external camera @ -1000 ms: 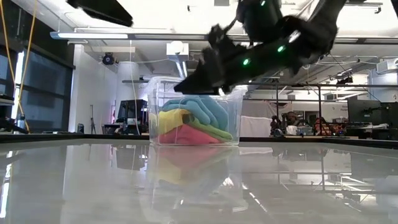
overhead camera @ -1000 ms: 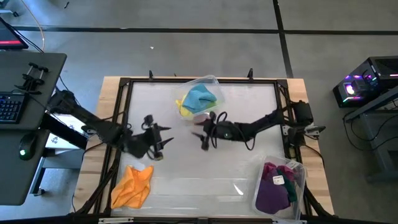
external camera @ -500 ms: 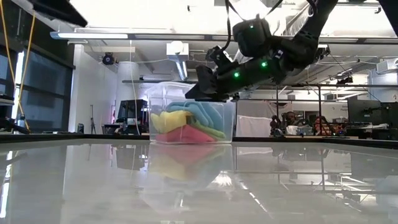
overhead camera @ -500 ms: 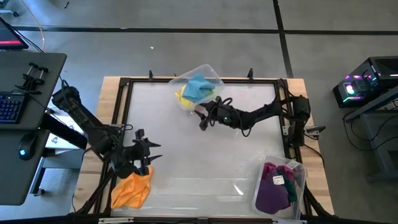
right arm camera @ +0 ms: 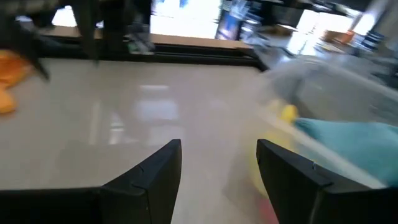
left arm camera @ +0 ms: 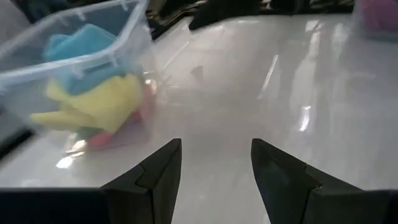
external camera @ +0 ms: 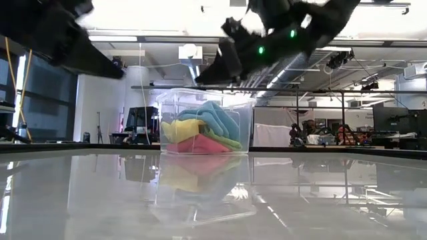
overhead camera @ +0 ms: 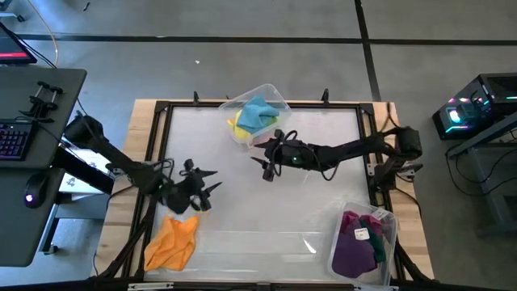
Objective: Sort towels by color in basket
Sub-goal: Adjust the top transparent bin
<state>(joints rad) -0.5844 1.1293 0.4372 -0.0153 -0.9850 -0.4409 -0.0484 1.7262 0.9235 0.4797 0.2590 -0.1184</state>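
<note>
An orange towel lies crumpled flat on the table near its near left corner. A clear basket at the far middle holds teal, yellow and pink towels. A second clear basket at the near right holds purple and magenta towels. My left gripper hangs open and empty just beyond the orange towel, pointing right across the table. My right gripper stands open and empty above the table, a little nearer than the far basket.
A black frame borders the glossy white tabletop; bare surface lies between the two grippers and the near edge. Left of the table is a desk with a keyboard and a mouse.
My left gripper has sunk lower; it swung toward the orange towel and came partly back. My right gripper has risen near the far basket. That basket has slid a little toward the far edge. Both grippers stay open.
</note>
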